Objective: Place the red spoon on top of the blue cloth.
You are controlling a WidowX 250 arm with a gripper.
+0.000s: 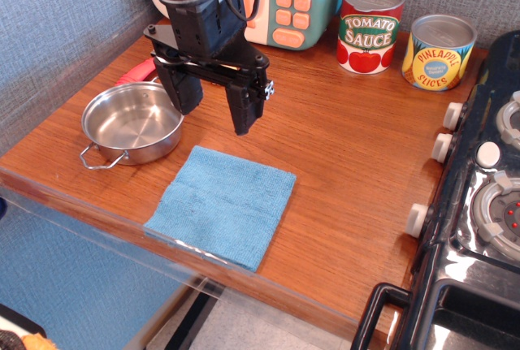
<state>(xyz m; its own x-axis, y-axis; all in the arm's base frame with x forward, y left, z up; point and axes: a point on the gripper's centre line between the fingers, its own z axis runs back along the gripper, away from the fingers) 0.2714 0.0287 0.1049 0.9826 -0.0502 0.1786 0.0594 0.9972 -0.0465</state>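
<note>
The blue cloth (221, 204) lies flat near the table's front edge, with a faint fold crease. A curved bit of the red spoon (135, 71) shows behind the steel pot (132, 123); the rest is hidden by the pot and my arm. My gripper (214, 112) hangs above the table between the pot and the cloth's far edge. Its two black fingers (245, 114) are spread apart and hold nothing.
A tomato sauce can (370, 25) and a pineapple slices can (439, 51) stand at the back right. A toy appliance with orange buttons (294, 1) stands at the back. A black toy stove (487, 204) with knobs lines the right side. Grey walls close the left and back.
</note>
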